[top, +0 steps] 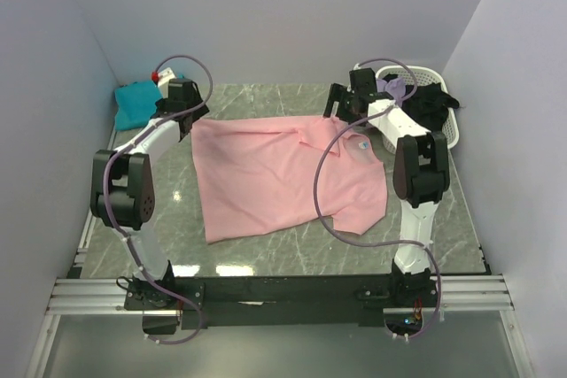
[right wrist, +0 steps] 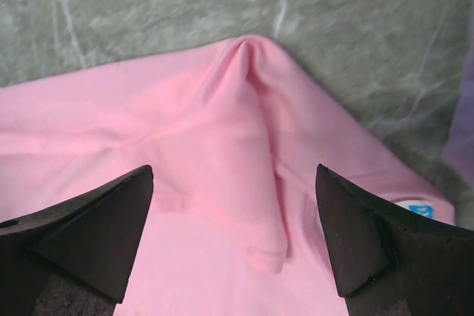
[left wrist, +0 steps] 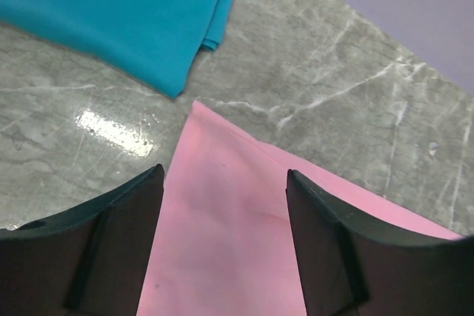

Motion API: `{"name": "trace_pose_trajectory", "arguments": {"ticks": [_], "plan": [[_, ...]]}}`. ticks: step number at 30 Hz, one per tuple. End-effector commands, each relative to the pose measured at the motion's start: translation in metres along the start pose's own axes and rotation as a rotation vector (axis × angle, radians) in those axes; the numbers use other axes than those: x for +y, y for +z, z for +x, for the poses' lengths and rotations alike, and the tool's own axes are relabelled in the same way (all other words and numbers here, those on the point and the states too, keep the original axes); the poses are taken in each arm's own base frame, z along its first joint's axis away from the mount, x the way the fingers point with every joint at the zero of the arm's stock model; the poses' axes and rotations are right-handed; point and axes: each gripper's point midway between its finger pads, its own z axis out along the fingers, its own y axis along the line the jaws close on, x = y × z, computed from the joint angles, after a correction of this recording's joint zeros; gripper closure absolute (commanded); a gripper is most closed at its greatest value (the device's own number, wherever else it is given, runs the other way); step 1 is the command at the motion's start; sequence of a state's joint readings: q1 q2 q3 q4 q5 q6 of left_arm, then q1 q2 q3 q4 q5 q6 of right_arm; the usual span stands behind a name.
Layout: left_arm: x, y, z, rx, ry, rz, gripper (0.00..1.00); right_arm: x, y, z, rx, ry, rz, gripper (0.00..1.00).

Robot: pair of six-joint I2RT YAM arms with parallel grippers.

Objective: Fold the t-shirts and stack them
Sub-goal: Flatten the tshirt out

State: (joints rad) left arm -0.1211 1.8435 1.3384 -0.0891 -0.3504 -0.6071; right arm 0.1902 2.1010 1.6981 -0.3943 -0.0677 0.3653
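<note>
While the pink t-shirt [top: 266, 174] is lying spread flat across the middle of the bench [top: 266, 250], both arms are hanging over its far edge. I am reading that placing as the start of a fold, since two far points lifted together would let the cloth be drawn over itself.

The left jaws are standing well apart with nothing between them, poised above the shirt's far-left corner. The right jaws are gaping wider, also holding nothing, above a raised pucker of cloth beside the collar, where a small blue label [right wrist: 415, 209] is showing.

The teal t-shirt [top: 137, 104] is sitting already folded in the far-left corner, just clear of the pink corner, probably as the base of the stack. A white basket [top: 450, 126] is waiting at the far right with lavender cloth [top: 394, 86] spilling from it, likely the supply of shirts yet to be done.

Underneath, the bench is showing a grey-green marbled top, glossy enough to be throwing back bright patches of light. Plain pale walls [top: 266, 15] are closing it in on three sides.
</note>
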Motion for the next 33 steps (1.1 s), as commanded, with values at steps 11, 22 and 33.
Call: {"name": "trace_pose_trajectory", "arguments": {"ticks": [11,22,33], "plan": [[-0.032,0.009,0.009,0.065,0.013,0.137,0.3,0.018,-0.013,0.038,0.109,0.04,-0.143,0.06],[-0.031,0.043,0.036,0.165,0.033,0.085,0.31,0.02,0.002,0.051,0.184,0.034,-0.168,0.09],[-0.017,0.075,0.061,0.222,0.034,0.024,0.48,0.023,0.002,0.051,0.18,0.024,-0.185,0.29]]}}
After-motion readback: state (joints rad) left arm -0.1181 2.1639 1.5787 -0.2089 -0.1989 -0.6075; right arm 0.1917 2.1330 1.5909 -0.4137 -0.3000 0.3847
